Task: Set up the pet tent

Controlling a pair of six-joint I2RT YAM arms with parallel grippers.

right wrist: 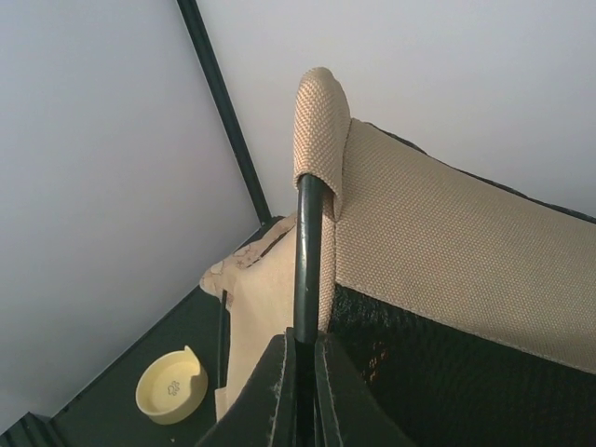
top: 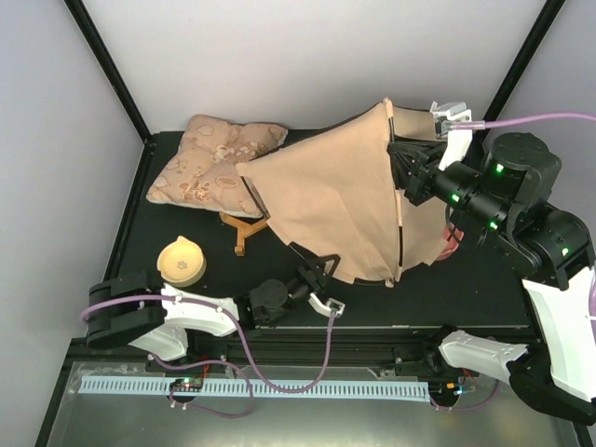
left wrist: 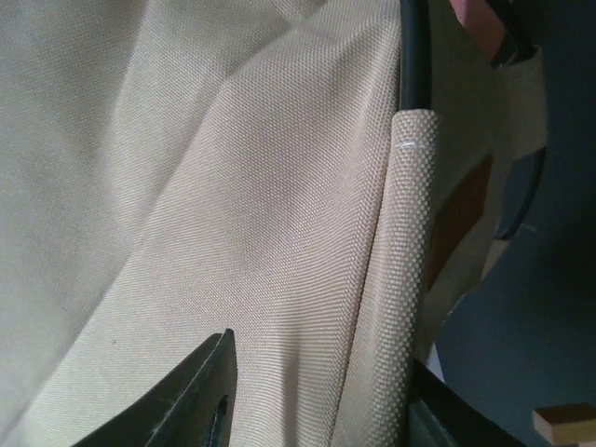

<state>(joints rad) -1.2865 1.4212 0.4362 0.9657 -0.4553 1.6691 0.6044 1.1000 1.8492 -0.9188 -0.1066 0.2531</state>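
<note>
The pet tent (top: pixel 335 200) is a large tan canvas shape, half raised in the middle of the table. My right gripper (top: pixel 402 172) is at its upper right, shut on a thin black pole (right wrist: pixel 305 270) just below the tan sleeve end (right wrist: pixel 321 121); black lining (right wrist: pixel 447 372) shows beside it. My left gripper (top: pixel 312 270) is at the tent's near edge. Its fingers (left wrist: pixel 209 391) stand partly open with tan canvas (left wrist: pixel 233 186) and a pole sleeve (left wrist: pixel 410 233) between them, not pinched. The white pom-pom is out of view.
A beige floral cushion (top: pixel 219 158) lies at the back left, partly under the tent. A yellow pet bowl (top: pixel 182 261) sits at the front left, also in the right wrist view (right wrist: pixel 172 386). A brown wooden Y-shaped piece (top: pixel 244 228) lies by the tent's left corner.
</note>
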